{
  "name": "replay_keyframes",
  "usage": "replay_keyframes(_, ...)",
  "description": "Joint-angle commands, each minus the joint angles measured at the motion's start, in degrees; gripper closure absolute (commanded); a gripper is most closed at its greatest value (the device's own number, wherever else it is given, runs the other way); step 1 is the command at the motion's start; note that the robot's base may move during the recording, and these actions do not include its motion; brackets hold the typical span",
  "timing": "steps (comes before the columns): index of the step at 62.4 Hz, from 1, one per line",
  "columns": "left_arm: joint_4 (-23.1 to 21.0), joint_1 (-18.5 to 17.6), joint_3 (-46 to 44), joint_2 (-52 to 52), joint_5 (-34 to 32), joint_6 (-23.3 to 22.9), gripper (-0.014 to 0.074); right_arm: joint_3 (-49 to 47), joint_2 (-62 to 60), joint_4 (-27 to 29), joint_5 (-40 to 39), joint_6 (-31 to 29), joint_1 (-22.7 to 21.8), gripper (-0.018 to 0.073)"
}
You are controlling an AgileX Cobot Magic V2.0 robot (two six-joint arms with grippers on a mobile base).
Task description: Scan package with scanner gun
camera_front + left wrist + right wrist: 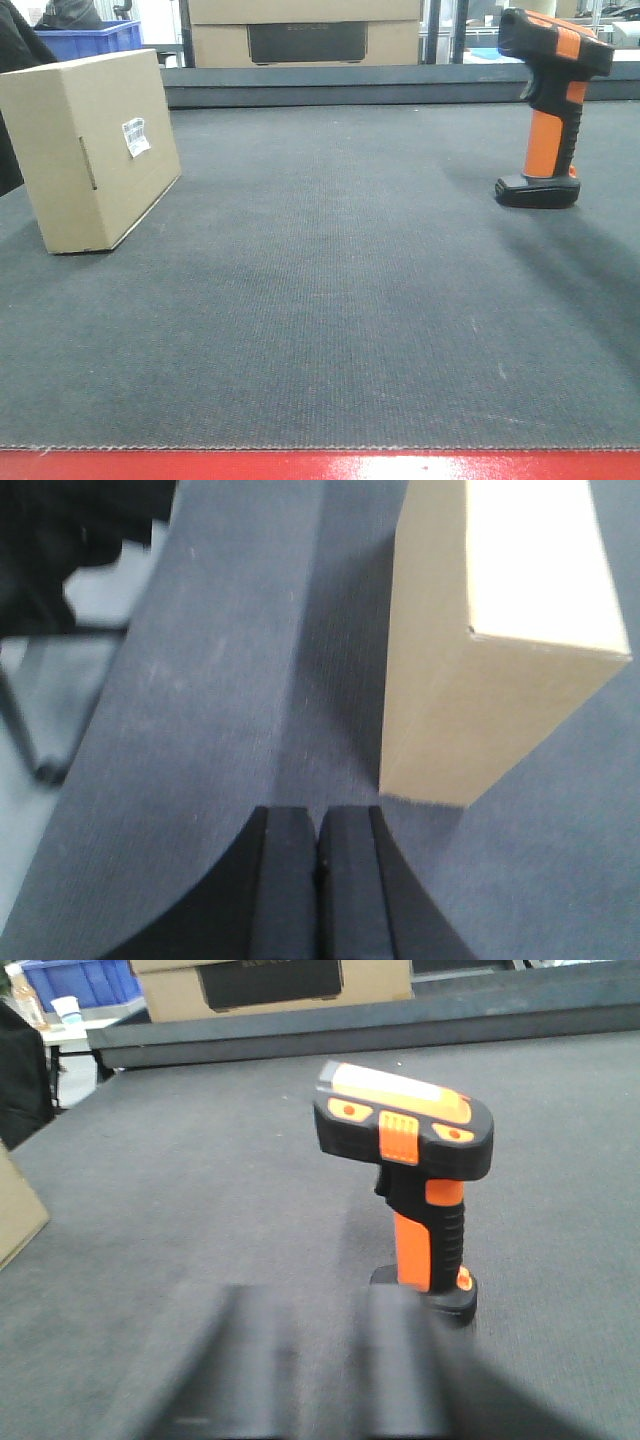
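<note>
The package [92, 150] is a brown cardboard box standing on edge at the far left of the dark mat, with a white barcode label [135, 136] on its right face. The orange and black scanner gun [548, 110] stands upright on its base at the far right. Neither gripper shows in the front view. My left gripper [318, 830] is shut and empty, low over the mat, with the package [480, 670] just ahead and to its right. My right gripper [335, 1360] is blurred, its fingers together and empty, just short of the scanner gun [415, 1180].
A raised dark ledge [400, 85] runs along the back of the mat. Behind it stand a large cardboard box [305, 30] and a blue crate [90, 38]. A red table edge [320, 465] lies at the front. A chair leg [30, 730] stands off the mat's left side.
</note>
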Motion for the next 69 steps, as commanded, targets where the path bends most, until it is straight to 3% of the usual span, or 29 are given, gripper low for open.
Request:
replay_keyframes(1,-0.31,0.18,4.18,-4.50,-9.61,-0.48,0.0707,0.21,-2.18,-0.09,2.76,-0.33,-0.12,0.0704)
replay_keyframes(7,-0.31,0.18,8.42,-10.12,-16.96,-0.48,0.0707,1.91,-4.84,-0.17,2.76,-0.33,-0.12,0.0727)
replay_keyframes(12,0.17,0.18,10.73,-14.52,-18.22,-0.48,0.0707,3.92,-7.72,-0.17,2.88,-0.33,-0.61,0.0727)
replay_keyframes(27,0.17,0.18,15.95,-30.01,-12.32,-0.48,0.0707,11.29,-20.57,-0.17,5.08,-0.33,-1.91,0.0727)
replay_keyframes(43,0.23,0.18,16.88,-43.93,-5.15,-0.48,0.0707,11.41,-39.12,-4.68,20.44,-0.33,-1.91,0.0727)
replay_keyframes(54,0.23,0.18,16.88,-47.09,-4.16,-0.48,0.0707,11.41,-46.49,-5.65,25.82,-0.33,-1.91,0.0727)
replay_keyframes(69,0.23,0.18,16.88,-47.08,-4.51,-0.48,0.0707,11.41,-49.65,-5.62,26.13,-0.33,-1.91,0.0727)
